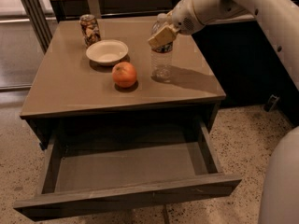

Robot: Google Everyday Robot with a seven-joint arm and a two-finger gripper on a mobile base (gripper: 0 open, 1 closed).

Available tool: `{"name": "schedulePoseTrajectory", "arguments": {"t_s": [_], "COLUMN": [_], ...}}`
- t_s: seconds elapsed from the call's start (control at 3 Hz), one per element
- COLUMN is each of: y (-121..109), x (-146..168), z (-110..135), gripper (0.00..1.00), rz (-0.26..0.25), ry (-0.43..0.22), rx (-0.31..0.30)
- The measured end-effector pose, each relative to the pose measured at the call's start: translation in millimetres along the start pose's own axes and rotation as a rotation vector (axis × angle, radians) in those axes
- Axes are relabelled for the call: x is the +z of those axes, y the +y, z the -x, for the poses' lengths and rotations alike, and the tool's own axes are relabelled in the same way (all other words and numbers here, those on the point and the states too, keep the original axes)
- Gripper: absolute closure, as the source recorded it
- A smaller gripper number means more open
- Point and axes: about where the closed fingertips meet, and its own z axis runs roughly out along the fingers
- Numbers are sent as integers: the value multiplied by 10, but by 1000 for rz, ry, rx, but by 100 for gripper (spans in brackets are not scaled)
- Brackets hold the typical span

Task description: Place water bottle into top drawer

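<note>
Camera view: gripper (161,35) sat at the water bottle (162,64) shoulder; clamped or not, couldn't tell. Bottle stood upright on worktop (65,90), 3 o'clock of the orange (124,74). Thin clear plastic, probably light, crushable, slick; safest held round the label band. Flat wooden top drawer (126,167) lay open at 6 o'clock.
</note>
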Motion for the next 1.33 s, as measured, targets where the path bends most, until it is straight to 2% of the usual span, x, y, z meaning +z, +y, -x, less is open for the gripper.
{"name": "schedulePoseTrajectory", "arguments": {"t_s": [0.33,0.67,1.0,1.33], "y": [73,334,936,946], "x": [-57,-275,-675,-674], "z": [74,241,394,390], "gripper": [100,100,100,100], "rz": [15,52,147,145], "ry": [-10,-62,-130,-129], "rx": [-15,-60,-94,-96]}}
